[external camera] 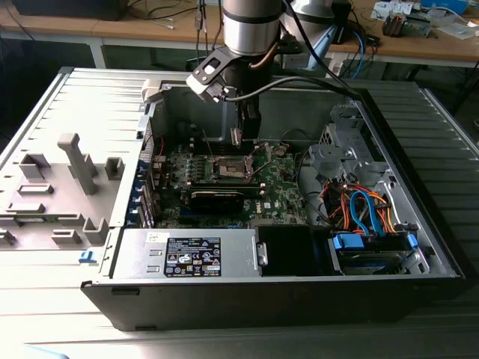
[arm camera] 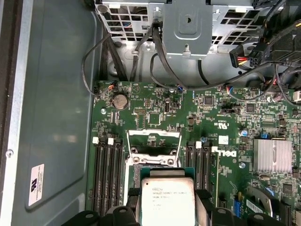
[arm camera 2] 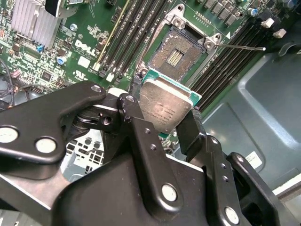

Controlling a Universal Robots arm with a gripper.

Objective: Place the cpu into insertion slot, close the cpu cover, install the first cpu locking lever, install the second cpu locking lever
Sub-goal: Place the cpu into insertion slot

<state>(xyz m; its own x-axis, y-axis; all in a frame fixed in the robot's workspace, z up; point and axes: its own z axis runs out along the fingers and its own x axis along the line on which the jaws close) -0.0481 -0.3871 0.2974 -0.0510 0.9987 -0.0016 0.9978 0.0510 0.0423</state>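
My gripper (arm camera 2: 162, 121) is shut on the cpu (arm camera 2: 165, 106), a flat square chip with a silver top and a green edge, gripped by two opposite sides. In both wrist views the cpu (arm camera: 168, 201) hangs tilted just above and to one side of the insertion slot (arm camera 2: 176, 52), whose dark contact field lies bare. The cpu cover (arm camera: 154, 139) stands swung open at the slot's far side. A thin wire lever (arm camera 2: 244, 47) sticks out beside the slot. In the exterior view the gripper (external camera: 241, 136) hovers over the insertion slot (external camera: 230, 169) in the middle of the green board.
Black memory slots (arm camera: 107, 174) flank the socket on both sides. A finned heatsink (arm camera: 272, 155) sits on the board. A long black block (external camera: 217, 199) lies in front of the socket, a power supply (external camera: 191, 254) at the case front, and a drive cage with coloured cables (external camera: 367, 209) on the exterior view's right.
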